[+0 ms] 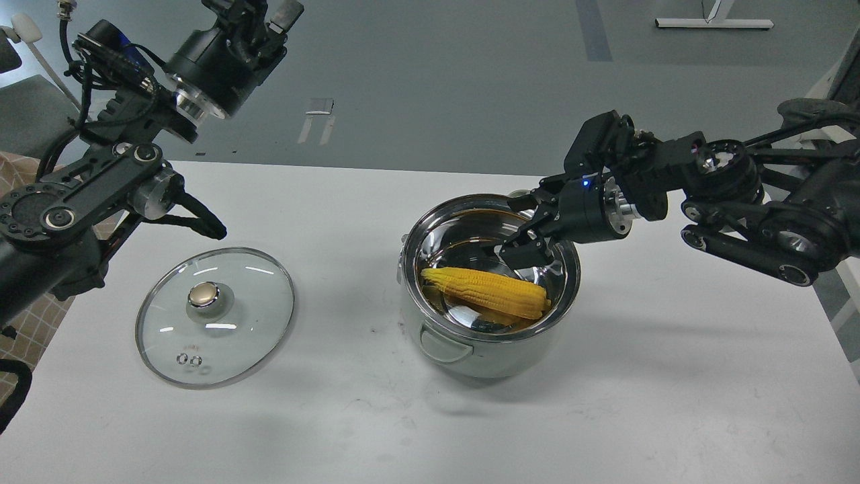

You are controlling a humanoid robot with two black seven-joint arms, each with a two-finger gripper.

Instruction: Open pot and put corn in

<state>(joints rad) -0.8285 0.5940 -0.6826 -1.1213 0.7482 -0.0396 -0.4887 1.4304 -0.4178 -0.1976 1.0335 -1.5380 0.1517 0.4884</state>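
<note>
The shiny steel pot (470,349) stands open on the white table, right of centre. The yellow corn cob (485,292) lies inside it on the mirror-like bottom, pointed end to the left. My right gripper (523,225) hovers over the pot's far right rim, open and empty, its fingers spread above the corn. My left gripper (259,10) is raised high at the top left, far from the pot; its fingers run past the top edge of the view.
The glass lid with a gold knob (215,316) lies flat on the table to the left of the pot. The table's far edge runs behind the pot. A grey floor lies beyond.
</note>
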